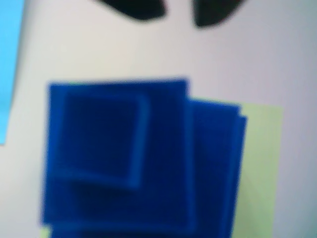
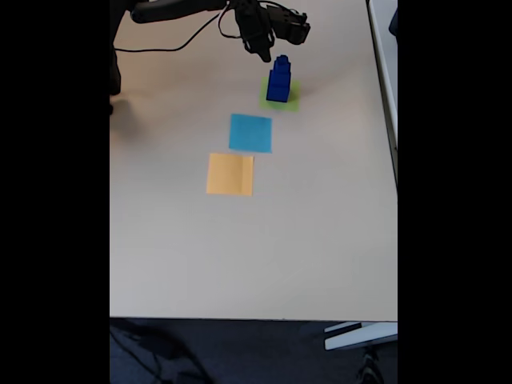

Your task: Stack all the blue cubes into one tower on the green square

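Note:
The blue cubes stand piled as a stepped tower on the green square at the far end of the table. From above, the blurred wrist view shows the top cube sitting on a wider cube, with a still wider one below and the green square showing at its right. My gripper is above and just beyond the tower, its two dark fingertips apart with nothing between them. In the fixed view the gripper hangs just left of the tower's top.
A flat light-blue square lies near the tower, also seen as the light-blue square at the wrist view's left edge. An orange square lies on the near side of it. The pale table stretches toward the near edge. A black cable trails behind the arm.

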Tool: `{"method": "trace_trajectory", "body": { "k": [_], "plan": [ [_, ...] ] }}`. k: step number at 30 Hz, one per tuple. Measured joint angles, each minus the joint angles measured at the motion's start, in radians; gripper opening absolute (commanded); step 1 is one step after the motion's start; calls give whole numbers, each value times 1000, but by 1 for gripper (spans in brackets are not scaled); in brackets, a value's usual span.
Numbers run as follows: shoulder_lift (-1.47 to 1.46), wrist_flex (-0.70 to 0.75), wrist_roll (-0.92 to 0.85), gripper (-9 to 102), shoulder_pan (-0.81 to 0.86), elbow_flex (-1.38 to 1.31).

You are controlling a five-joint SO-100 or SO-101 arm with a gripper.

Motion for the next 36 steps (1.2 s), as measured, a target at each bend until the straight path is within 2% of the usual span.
{"method": "trace_trajectory", "body": {
  "k": [20, 36],
  "plan": [
    [-2, -3, -11, 0, 0, 0],
    [-52, 17, -31, 0, 8, -101]
  ]
}}
